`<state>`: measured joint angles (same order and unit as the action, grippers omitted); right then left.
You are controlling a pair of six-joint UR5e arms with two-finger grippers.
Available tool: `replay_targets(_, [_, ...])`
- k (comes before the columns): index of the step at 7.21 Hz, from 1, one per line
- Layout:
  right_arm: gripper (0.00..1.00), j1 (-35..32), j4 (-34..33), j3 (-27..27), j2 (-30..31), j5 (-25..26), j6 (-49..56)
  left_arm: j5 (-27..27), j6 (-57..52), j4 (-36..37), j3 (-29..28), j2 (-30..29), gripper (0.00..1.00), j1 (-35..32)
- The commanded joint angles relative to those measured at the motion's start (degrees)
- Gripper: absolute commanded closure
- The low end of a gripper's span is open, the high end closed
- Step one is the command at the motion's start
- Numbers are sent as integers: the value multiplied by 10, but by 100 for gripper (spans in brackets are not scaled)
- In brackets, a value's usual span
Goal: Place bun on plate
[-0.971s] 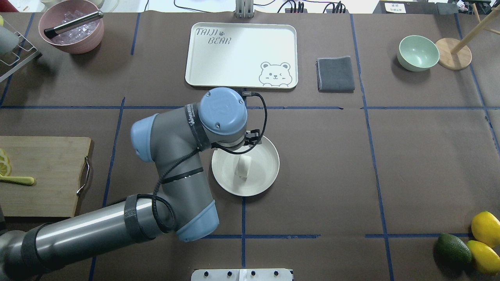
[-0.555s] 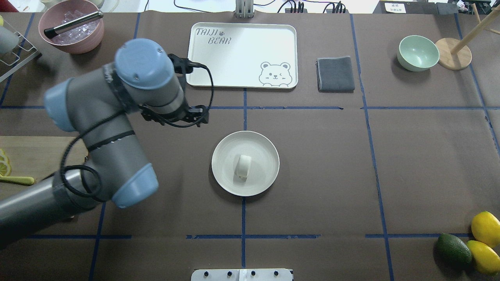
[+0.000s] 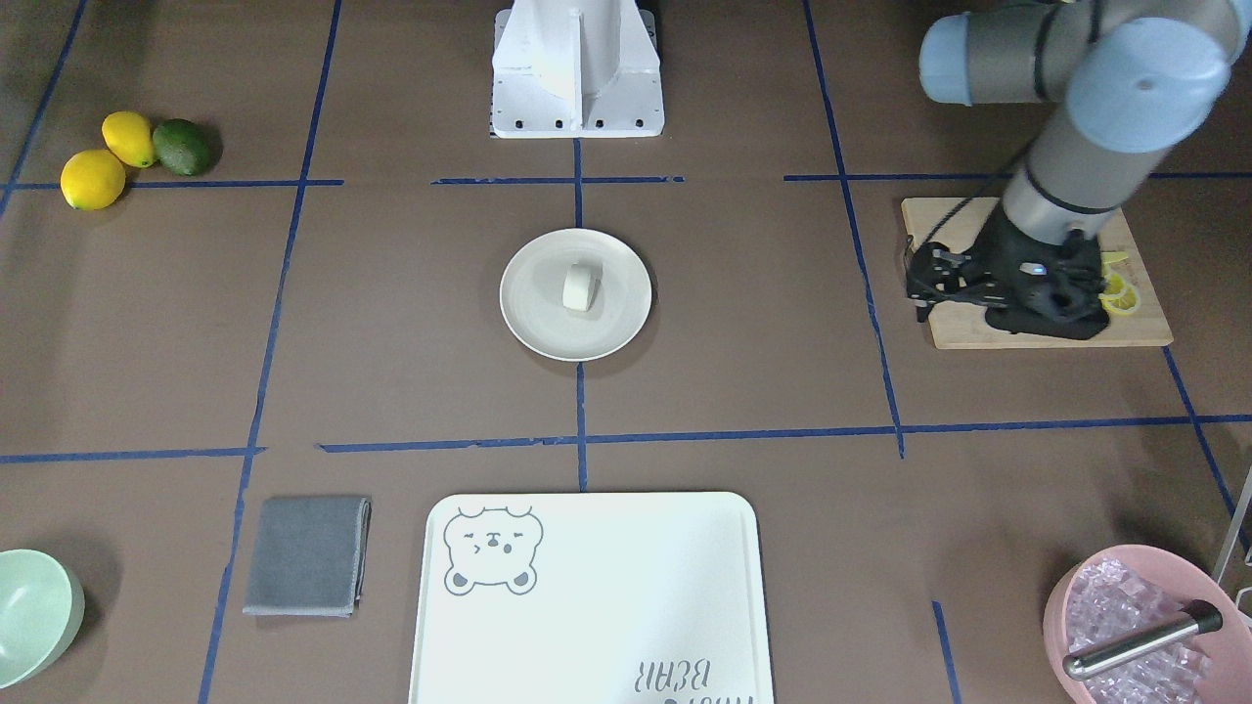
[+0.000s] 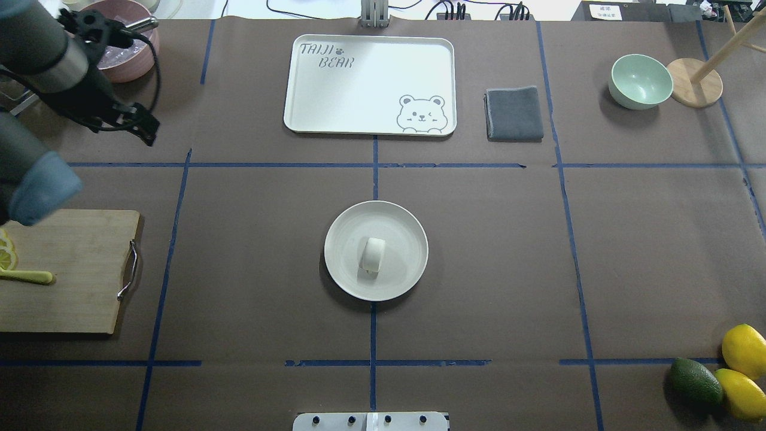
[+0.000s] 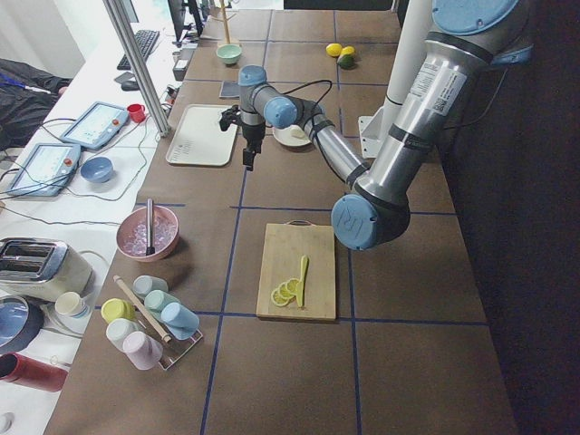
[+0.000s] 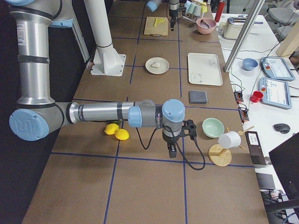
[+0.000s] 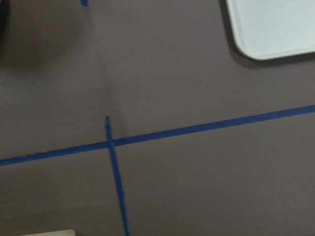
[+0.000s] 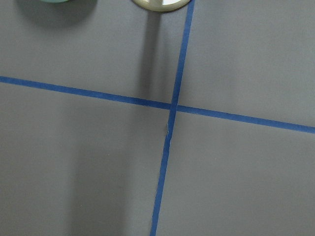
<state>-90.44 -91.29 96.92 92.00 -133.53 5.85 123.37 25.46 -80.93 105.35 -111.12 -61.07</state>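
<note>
The small white bun [image 4: 373, 255] lies on its side in the middle of the round cream plate [image 4: 402, 227], which sits at the table's centre; the bun [image 3: 580, 287] and plate [image 3: 533, 318] show the same way from the front. My left gripper [image 4: 143, 127] hangs far off to the left, near the pink bowl, with nothing in it. From the front its fingers [image 3: 917, 286] look spread, so it is open. My right gripper [image 6: 172, 151] shows only in the exterior right view, well above the table near the green bowl; whether it is open I cannot tell.
A bear-printed tray [image 4: 369, 84], a grey cloth [image 4: 514, 114], a green bowl [image 4: 640, 81] and a wooden stand [image 4: 694, 82] line the far side. The pink bowl [image 3: 1140, 626] holds ice and a metal muddler. A cutting board [image 4: 66, 269] lies left; lemons and an avocado [image 4: 696, 384] lie near right.
The left arm has swung from over the plate to the far left of the table, empty. The bun stays on the plate where it was.
</note>
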Motion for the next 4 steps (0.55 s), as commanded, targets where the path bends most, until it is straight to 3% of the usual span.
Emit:
replay_targets(1, [0, 0, -1, -15, 5, -2, -6, 61, -177, 15, -45, 47, 0, -131])
replay_targets(4, [0, -4, 0, -18, 9, -23, -48, 118, -348, 9, -151, 106, 0, -265])
